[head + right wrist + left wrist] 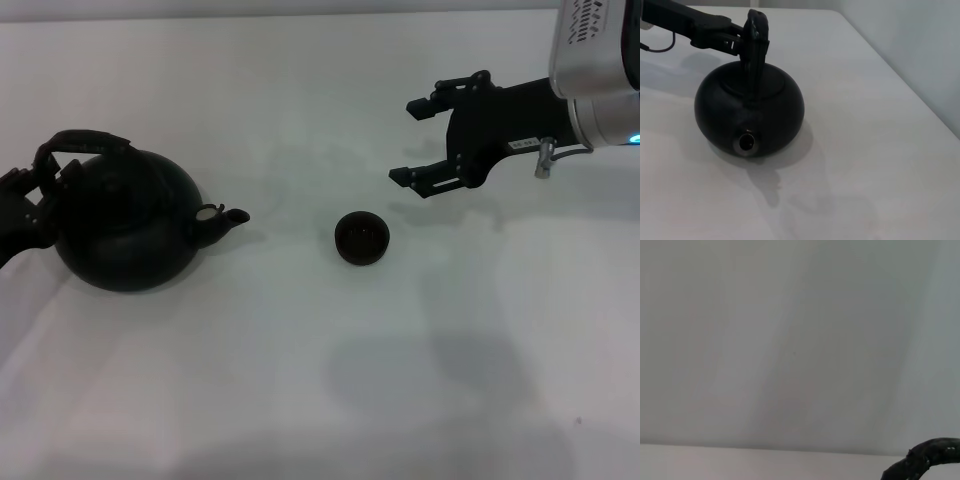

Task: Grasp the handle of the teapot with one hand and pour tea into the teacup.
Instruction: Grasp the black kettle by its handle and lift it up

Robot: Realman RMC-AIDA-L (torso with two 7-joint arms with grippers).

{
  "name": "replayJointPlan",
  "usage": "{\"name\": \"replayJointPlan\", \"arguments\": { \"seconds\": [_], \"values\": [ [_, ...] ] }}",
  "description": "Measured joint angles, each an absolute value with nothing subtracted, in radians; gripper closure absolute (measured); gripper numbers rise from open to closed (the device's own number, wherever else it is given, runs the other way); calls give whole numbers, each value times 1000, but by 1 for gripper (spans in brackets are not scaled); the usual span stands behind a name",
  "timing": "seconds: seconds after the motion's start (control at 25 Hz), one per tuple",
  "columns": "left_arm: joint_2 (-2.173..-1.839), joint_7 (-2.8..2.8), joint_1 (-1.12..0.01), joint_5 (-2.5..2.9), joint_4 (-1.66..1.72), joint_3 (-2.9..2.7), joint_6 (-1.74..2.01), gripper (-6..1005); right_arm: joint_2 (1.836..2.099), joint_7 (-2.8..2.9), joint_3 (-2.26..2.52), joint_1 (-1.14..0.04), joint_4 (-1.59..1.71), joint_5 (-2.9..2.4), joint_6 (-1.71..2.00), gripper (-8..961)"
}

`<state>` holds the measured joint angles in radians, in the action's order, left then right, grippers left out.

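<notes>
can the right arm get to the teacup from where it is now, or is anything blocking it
Probably yes. The right gripper hangs open above the table, just beyond the teacup, with nothing between them. The teapot and left gripper sit well off to the left.

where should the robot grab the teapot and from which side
Probably by the handle, the arched loop over the lid of the teapot, coming from the side opposite the spout, where the left gripper already is. The spout points toward the teacup.
</notes>
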<state>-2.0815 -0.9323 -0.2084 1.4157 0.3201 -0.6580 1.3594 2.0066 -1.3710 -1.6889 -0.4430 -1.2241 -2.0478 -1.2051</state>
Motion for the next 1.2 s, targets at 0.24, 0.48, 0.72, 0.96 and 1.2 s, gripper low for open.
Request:
{"name": "replayJointPlan", "arguments": {
  "seconds": [0.24,0.48,0.72,0.96,1.2],
  "values": [
    [-2082,-944,-214,1413,319,-658,1357,636,2006,-1374,-1687,-441,-1211,-2048,-1204,108],
    [-2080,-952,-225,1413,319,-653,1356,732,2007,-1391,-1687,-444,-1188,-2047,-1203,108],
    [-2079,-984,-237,1413,325,-657,1356,810,2008,-1397,-1685,-443,-1180,-2047,-1184,108],
    [-2078,-997,-255,1417,331,-657,1355,823,2008,-1404,-1684,-446,-1164,-2047,-1176,109],
    [-2078,-1026,-272,1425,360,-657,1347,826,2010,-1425,-1693,-443,-1145,-2027,-1149,109]
  ]
}}
